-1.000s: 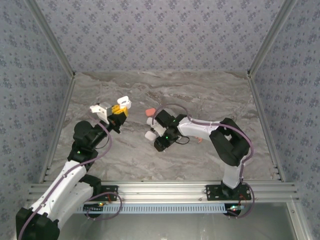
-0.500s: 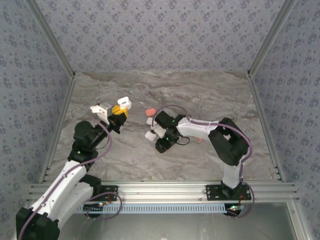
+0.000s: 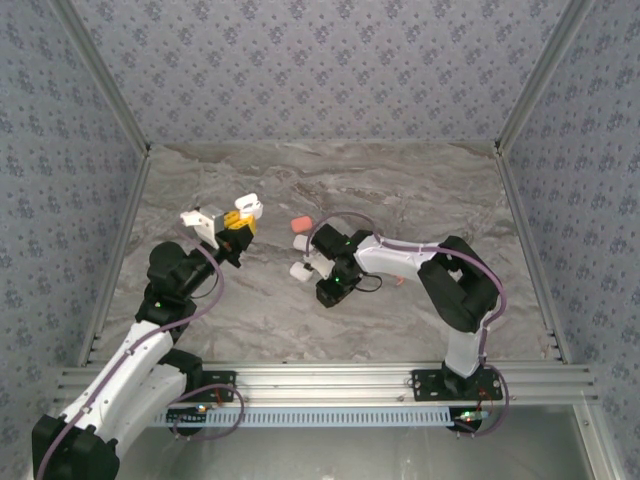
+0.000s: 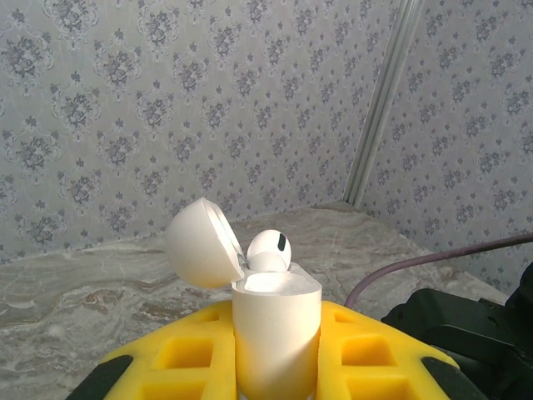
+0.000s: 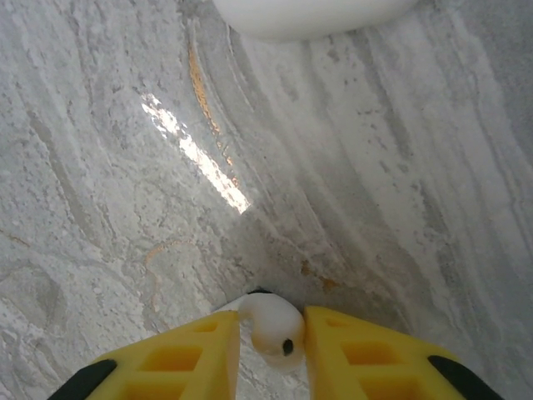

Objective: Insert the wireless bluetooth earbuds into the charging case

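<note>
Left gripper [image 3: 237, 224]: clenched on the case, raised off the table [image 3: 420, 190], pointing level and away.
Case [image 4: 276, 333]: white, upright between the left fingers [image 4: 183, 367], yellow pads pressing both sides.
Lid [image 4: 198, 243]: swung open, tilted back to the left of the case mouth.
Seated bud [image 4: 268, 248]: white, head poking out of the case top, just beside the lid hinge.
Right gripper [image 5: 272, 337]: closed around a white earbud, tips down at the table.
Earbud [image 5: 268, 321]: pinched between the right pads, touching both; resting on the table or just above it, cannot tell which.
Table: grey marble, directly under the right tips.
Rounded white thing [image 5: 312, 12]: on the table ahead of the right tips, well apart from the earbud.
</note>
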You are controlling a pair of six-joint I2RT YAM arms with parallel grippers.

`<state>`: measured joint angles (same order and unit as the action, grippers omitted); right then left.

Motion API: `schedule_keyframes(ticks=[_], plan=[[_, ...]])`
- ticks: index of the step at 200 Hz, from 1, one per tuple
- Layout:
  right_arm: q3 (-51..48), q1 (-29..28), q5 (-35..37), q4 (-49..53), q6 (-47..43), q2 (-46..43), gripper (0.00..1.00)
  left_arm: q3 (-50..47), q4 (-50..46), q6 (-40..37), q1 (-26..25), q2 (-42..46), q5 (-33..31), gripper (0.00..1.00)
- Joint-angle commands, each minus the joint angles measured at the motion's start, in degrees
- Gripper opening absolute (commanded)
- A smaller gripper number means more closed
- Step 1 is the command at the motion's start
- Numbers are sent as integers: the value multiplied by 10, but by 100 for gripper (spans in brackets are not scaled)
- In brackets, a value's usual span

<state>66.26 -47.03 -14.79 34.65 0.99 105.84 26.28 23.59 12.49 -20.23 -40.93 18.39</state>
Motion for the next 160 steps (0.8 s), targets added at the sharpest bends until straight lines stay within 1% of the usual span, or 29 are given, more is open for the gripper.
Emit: schedule_keyframes(ticks=[1,11,30,48,94,110,139,160], plan=[[-5,-1,-3,19,-5,-17,24,8,3,-7,5,4,3,0],[-6,-2,0,17,-5,-20,20,9,1,-7,5,3,4,0],[-12,1,10,7,0,-36,17,11,-1,-7,5,2,8,0],[-23,8,19,-14,7,-64,17,13,-1,-5,5,-1,14,0],[-51,32,65,-60,15,-189,17,21,33,22,-5,-34,55,0],[-54,39,83,-77,13,-238,17,25,54,24,-23,-54,67,0],[-49,49,114,-114,-2,-316,17,47,80,-1,-76,-97,78,0],[-36,55,131,-140,-17,-360,17,80,71,-29,-104,-130,98,0]])
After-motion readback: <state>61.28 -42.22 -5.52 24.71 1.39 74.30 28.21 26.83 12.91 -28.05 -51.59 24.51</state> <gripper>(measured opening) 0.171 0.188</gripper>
